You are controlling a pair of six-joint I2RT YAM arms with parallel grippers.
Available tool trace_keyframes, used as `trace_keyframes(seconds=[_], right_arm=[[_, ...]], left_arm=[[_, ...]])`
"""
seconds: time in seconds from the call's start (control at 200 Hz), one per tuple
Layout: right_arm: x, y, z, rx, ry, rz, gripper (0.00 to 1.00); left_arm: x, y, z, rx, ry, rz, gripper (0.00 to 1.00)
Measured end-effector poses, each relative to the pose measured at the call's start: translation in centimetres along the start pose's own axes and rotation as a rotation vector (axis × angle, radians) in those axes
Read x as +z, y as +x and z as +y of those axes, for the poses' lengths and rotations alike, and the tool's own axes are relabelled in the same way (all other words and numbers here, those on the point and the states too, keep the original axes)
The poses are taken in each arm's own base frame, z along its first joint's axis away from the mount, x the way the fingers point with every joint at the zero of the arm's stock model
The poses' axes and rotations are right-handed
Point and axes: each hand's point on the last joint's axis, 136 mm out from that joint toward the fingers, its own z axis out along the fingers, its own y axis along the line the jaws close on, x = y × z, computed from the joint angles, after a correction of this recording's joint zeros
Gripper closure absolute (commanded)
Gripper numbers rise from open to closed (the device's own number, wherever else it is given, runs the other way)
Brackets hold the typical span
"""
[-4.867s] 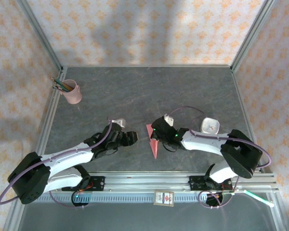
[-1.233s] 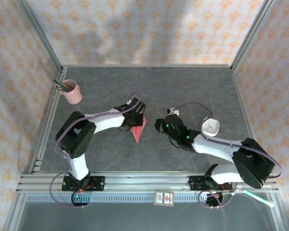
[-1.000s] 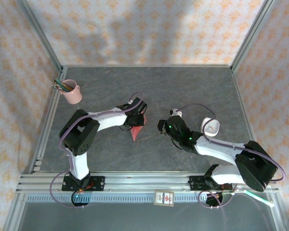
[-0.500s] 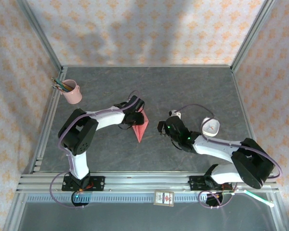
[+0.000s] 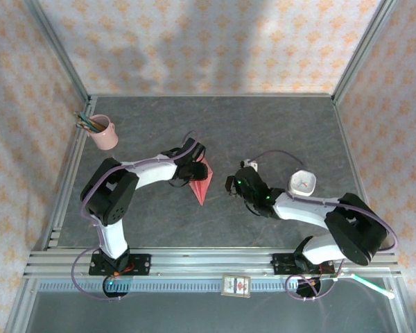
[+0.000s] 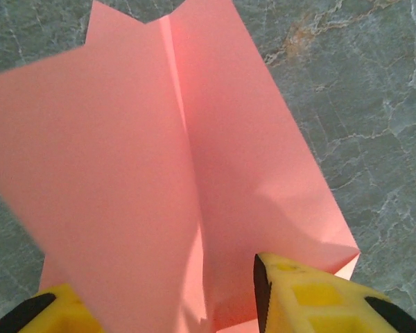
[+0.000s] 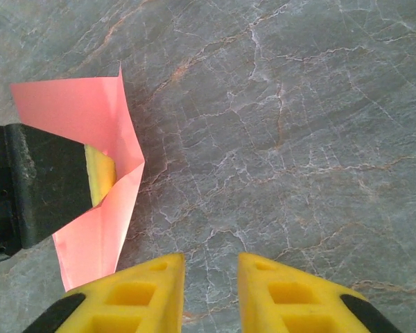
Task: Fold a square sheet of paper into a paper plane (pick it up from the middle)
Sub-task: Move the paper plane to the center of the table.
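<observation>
The salmon-pink paper plane point(image 5: 202, 184) lies mid-table as a narrow dart, point toward the near edge. In the left wrist view its wings point(image 6: 249, 159) spread out from a raised centre crease. My left gripper point(image 5: 194, 166) sits at the plane's wide end. Its jaws point(image 6: 156, 305) stand apart on either side of the crease, open, and the left finger is partly hidden by a wing. My right gripper point(image 5: 231, 184) hovers just right of the plane, open by a narrow gap point(image 7: 211, 277) over bare table. From there I see the plane point(image 7: 100, 222) wrapped round a left finger point(image 7: 100, 173).
A pink pencil cup point(image 5: 105, 132) stands at the far left corner. A small white dish point(image 5: 302, 182) sits just beyond the right arm. A white-and-black box point(image 5: 236, 286) rests on the near rail. Metal frame posts and patterned walls enclose the grey stone table point(image 5: 263, 125).
My left gripper's jaws have narrowed and moved to the plane's crease. The plane has shifted left and settled. The right gripper has barely moved.
</observation>
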Motion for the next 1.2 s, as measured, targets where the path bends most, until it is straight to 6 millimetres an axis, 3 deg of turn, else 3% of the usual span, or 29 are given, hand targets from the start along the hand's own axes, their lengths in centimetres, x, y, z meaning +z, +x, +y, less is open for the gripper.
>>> trace_keyframes(seconds=[0.415,0.676,0.911,1.201], right_arm=[[0.2,0.1,-0.1,-0.005,0.007,0.010,0.74],[-0.2,-1.0,-0.6,-0.003,0.030,-0.018,0.70],[-1.2,-2.4,-0.9,-0.013,0.051,-0.067,0.64],[-2.1,-4.1,-0.9,-0.055,0.098,-0.112,0.60]], left_arm=[[0.7,-0.2,0.7,0.044,-0.109,-0.075,0.47],[1.2,-1.2,1.3,0.090,-0.202,-0.130,0.33],[1.2,-1.6,1.5,0.090,-0.223,-0.145,0.29],[-0.9,-2.1,1.1,0.088,-0.214,-0.157,0.22]])
